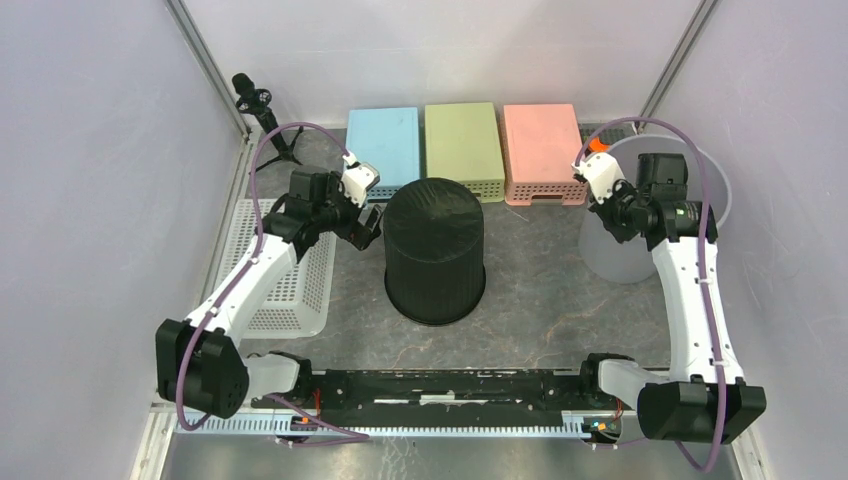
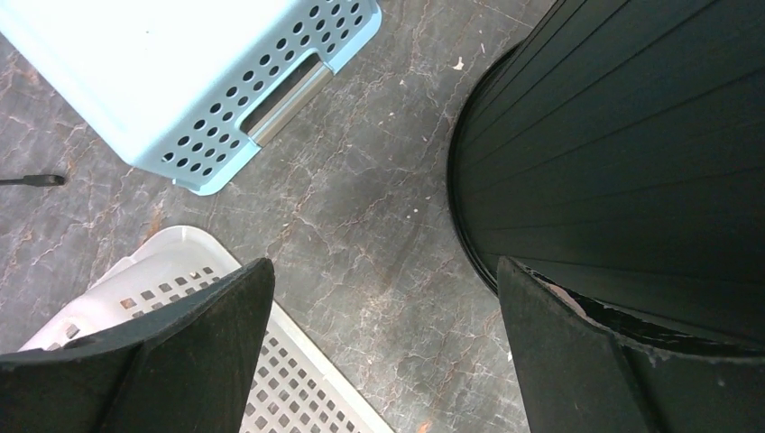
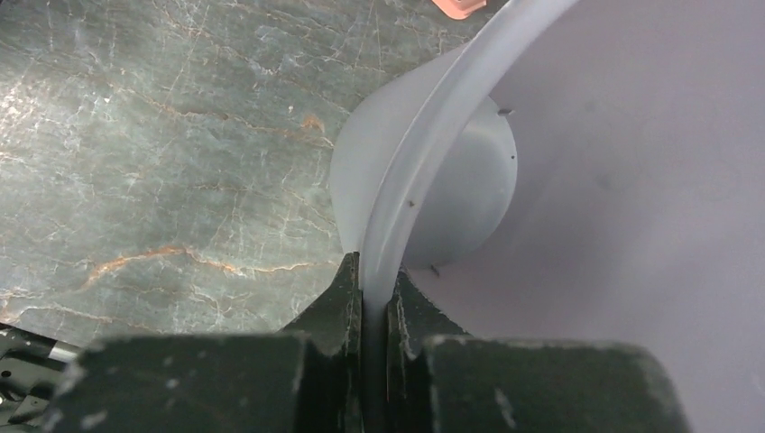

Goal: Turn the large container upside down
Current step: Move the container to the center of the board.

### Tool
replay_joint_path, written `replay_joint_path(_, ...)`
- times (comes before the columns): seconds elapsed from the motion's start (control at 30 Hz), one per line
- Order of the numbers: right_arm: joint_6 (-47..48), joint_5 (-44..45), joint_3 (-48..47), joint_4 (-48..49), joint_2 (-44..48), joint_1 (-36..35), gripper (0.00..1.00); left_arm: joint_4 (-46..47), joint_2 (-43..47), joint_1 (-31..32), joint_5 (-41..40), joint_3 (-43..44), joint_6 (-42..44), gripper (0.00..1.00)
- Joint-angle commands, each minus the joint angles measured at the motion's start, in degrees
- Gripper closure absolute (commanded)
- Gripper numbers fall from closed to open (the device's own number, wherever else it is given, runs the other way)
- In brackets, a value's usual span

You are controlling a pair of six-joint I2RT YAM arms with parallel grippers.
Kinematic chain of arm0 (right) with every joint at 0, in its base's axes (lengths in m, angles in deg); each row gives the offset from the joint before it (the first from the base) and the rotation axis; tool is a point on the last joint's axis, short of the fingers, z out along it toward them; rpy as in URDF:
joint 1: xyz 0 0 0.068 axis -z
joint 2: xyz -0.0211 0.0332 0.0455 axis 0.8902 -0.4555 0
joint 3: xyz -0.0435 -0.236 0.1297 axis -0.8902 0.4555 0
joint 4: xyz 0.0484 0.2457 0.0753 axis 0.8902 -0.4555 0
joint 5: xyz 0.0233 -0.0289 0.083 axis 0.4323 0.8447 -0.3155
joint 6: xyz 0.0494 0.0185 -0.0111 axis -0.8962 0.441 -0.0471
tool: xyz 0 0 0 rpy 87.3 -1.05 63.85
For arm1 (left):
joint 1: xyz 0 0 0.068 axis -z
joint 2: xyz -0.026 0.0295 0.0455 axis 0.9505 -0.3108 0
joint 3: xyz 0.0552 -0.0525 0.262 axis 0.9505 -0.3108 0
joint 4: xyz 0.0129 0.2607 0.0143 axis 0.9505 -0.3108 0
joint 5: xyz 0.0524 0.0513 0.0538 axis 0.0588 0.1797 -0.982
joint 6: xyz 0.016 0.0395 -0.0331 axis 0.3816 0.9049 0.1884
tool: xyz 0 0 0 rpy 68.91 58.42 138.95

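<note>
Right claw (image 3: 374,272) pinches the large container (image 3: 456,185) by its rim, arm stretched forward; left claw (image 2: 383,271), spread, hovers beside a seemingly inverted black bin (image 2: 631,162).

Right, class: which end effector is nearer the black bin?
Left. The left end effector is open, just beside the left wall of the black bin. The right end effector is farther off on the bin's right side, clamped on the rim of the grey container.

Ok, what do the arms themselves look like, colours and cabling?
The left arm and right arm have white links, black joints and bases, each with a looping purple cable. An orange object lies behind the right wrist. Jaws are black wedges.
</note>
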Motion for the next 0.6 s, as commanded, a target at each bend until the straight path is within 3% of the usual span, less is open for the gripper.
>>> replay_joint_path(0.0,0.5,0.4,-1.2,-2.3,3.1,0.1,1.00,3.4,-1.6,0.5,2.5,0.3,2.3,0.01)
replay_joint_path(0.27,-4.4,3.3,-13.5,4.4,13.8,0.1,1.00,4.9,-4.4,3.9,3.8,1.9,1.5,0.02)
replay_joint_path(0.57,-14.9,2.2,-27.6,17.5,15.0,0.1,1.00,6.1,-15.3,13.9,1.0,11.3,-3.1,0.05)
